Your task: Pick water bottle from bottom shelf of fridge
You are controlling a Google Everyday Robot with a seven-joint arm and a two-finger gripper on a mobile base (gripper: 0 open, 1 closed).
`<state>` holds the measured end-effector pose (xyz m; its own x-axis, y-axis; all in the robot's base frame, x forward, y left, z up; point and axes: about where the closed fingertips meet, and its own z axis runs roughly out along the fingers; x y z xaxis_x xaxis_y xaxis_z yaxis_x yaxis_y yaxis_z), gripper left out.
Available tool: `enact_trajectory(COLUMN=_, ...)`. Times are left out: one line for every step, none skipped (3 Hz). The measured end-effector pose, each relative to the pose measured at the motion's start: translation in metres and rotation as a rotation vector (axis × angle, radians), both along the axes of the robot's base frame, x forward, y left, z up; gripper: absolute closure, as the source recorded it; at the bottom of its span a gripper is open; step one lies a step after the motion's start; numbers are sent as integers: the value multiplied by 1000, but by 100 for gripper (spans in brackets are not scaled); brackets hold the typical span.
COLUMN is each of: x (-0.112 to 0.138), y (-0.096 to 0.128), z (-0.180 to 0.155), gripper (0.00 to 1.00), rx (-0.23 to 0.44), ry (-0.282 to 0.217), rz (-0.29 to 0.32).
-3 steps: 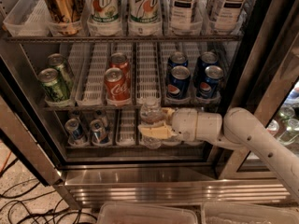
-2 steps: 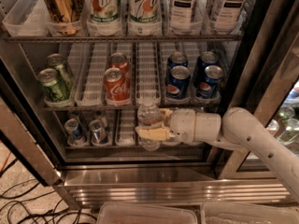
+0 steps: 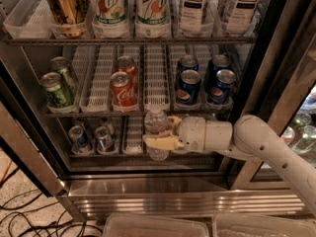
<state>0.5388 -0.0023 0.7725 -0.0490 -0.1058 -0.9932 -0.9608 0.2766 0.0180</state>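
Where the end effector [image 3: 159,132] grips it, the water bottle [image 3: 154,124] stands upright.

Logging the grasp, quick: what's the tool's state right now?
Tool: closed on the bottle, at the bottom shelf.

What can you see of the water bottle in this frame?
The water bottle is small, clear ribbed plastic. It stands upright at the front of the bottom shelf of the fridge, two lanes right of the small cans. Its top overlaps the front edge of the rack above. The gripper, entering from the right, clasps it. One of the tan fingers crosses its lower front, and its base shows below.
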Motion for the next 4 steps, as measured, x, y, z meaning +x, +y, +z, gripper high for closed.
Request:
enact_trajectory(x=2, y=10, z=-8, gripper=100, rx=12, ry=4, rz=32)
enact_trajectory(x=-1, y=13, z=-6, gripper=100, rx=17, ry=-5, rz=34)
enact_trajectory(x=-1, y=13, z=-10, gripper=100, rx=17, ry=-5, rz=34)
enact_trajectory(x=-2, y=15, z=-11, gripper=100, rx=16, ry=-5, rz=35)
